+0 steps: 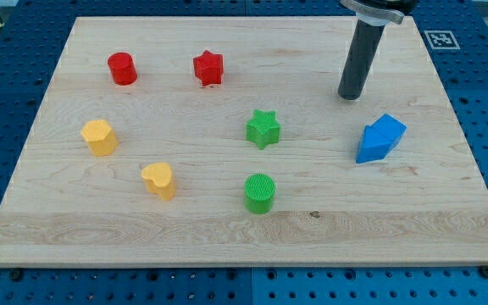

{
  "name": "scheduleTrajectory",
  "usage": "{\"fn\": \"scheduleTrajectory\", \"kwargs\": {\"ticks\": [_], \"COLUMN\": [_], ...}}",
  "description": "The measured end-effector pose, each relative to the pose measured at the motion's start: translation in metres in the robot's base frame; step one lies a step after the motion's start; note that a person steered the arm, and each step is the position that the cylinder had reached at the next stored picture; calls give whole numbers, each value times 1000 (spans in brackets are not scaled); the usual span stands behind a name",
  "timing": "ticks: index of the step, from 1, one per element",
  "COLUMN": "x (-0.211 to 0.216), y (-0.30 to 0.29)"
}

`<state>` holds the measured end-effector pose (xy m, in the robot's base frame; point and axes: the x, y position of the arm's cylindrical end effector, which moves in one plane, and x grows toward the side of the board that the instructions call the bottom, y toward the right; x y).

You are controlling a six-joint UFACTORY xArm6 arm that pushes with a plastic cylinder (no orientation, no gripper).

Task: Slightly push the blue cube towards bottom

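The blue blocks sit at the view's right on the wooden board; two blue pieces seem to touch, one a cube-like block at the upper right and one wedge-like at the lower left, and I cannot separate them clearly. My tip rests on the board above and a little left of the blue blocks, with a gap between them.
A red cylinder and a red star lie at the top left. A green star and a green cylinder sit mid-board. Two yellow blocks lie at the left. The board's right edge is near the blue blocks.
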<state>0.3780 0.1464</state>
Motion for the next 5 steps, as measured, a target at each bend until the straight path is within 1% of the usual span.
{"fn": "scheduleTrajectory", "kwargs": {"ticks": [1,2,3,4,5], "x": [0,15,29,34,56], "y": [-11,-7,9,25,26]}}
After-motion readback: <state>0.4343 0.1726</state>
